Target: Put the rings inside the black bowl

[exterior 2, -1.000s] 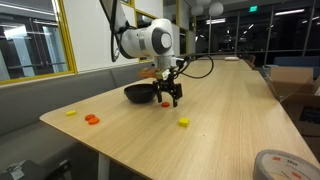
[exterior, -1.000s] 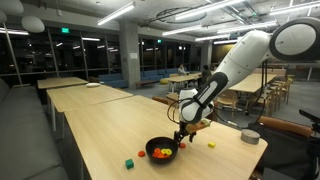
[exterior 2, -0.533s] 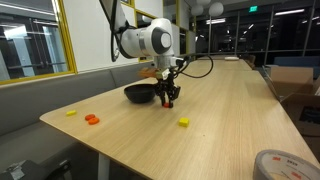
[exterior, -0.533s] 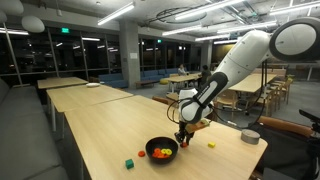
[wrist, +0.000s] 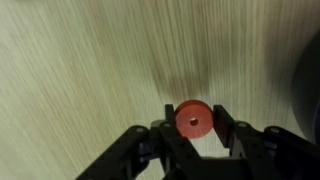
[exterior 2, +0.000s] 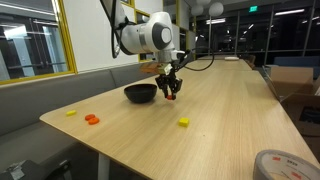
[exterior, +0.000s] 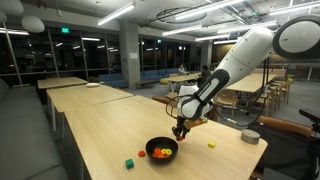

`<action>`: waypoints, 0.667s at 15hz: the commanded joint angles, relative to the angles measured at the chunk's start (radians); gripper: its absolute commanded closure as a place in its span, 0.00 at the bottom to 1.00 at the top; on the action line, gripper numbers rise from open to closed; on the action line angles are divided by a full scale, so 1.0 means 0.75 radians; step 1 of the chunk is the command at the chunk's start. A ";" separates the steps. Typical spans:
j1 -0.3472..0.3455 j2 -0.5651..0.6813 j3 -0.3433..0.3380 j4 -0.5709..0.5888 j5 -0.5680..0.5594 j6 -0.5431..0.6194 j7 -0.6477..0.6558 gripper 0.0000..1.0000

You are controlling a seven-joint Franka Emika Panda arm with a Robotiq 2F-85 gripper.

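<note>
Wrist view looks straight down at the pale wooden table point(wrist: 80, 60). The gripper point(wrist: 195, 128) comes in from the bottom of the picture. Its two black fingers point(wrist: 165, 135) are pressed shut on a small red ring point(wrist: 193, 117) with a hole in the middle. The ring sits flat between the tips. A soft shadow lies on the wood just above it. A dark curved shape shows at the right edge, but I cannot tell what it is.

In both exterior views the white arm point(exterior: 235, 55) reaches down to the table. The gripper point(exterior: 180, 131) is in the middle of the picture, just beside the black bowl point(exterior: 149, 149) and up and to the right of it. It looks a little bit off the table. Some rings in the bowl point(exterior: 160, 153), orange and red, already lie inside. A red piece point(exterior: 139, 157) and a green cube point(exterior: 128, 163) lie on the wood at the lower left of the bowl. A yellow piece point(exterior: 212, 144) lies to the right of the gripper. A grey roll of tape point(exterior: 250, 136) stands at the far right of the table.

In an exterior view the gripper point(exterior 2: 171, 93) is just right of the black bowl point(exterior 2: 141, 93), with a red spot at its tip. A yellow piece point(exterior 2: 183, 122) lies below it. A pair of orange pieces point(exterior 2: 92, 119) and a small yellow thing point(exterior 2: 70, 112) lie well apart, at the lower left. A roll of tape point(exterior 2: 283, 165) sits in the lower right corner.
</note>
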 commanded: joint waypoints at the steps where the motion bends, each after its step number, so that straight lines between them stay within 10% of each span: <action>1: 0.018 -0.097 -0.013 -0.035 -0.051 0.119 -0.016 0.76; 10: -0.395 -0.074 0.608 0.033 0.536 0.182 -0.837 0.75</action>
